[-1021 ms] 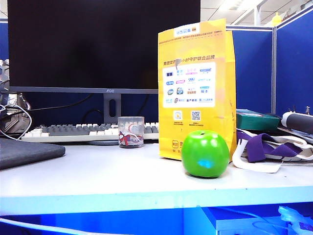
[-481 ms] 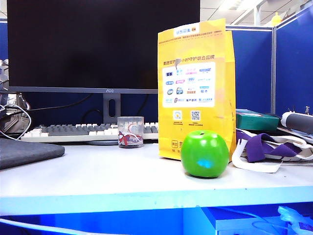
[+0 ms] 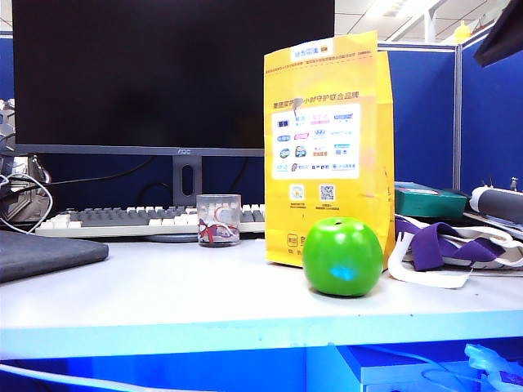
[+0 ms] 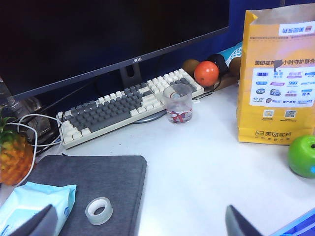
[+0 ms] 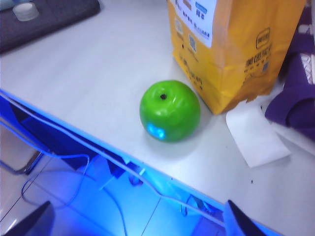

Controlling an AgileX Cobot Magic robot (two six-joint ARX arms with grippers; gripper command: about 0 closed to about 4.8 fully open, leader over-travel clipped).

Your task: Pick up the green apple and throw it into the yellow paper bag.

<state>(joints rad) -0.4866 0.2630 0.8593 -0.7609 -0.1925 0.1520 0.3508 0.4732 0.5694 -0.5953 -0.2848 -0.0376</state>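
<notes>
monitor (image 3: 186,152): "AOC" on the lower bezel
bag (image 4: 278,83): "美团买药" near the base; white panel with small logos and two QR codes, much of the rest too small to read

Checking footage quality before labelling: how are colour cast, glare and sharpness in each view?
Exterior view: strong blue cast along the table edge, sharp, a pale-blue glint on the green apple. Left wrist view: even light, yellow paper bag text soft, left gripper tips dark. Right wrist view: blue glow below the table, apple crisp, right gripper tips dark.
</notes>
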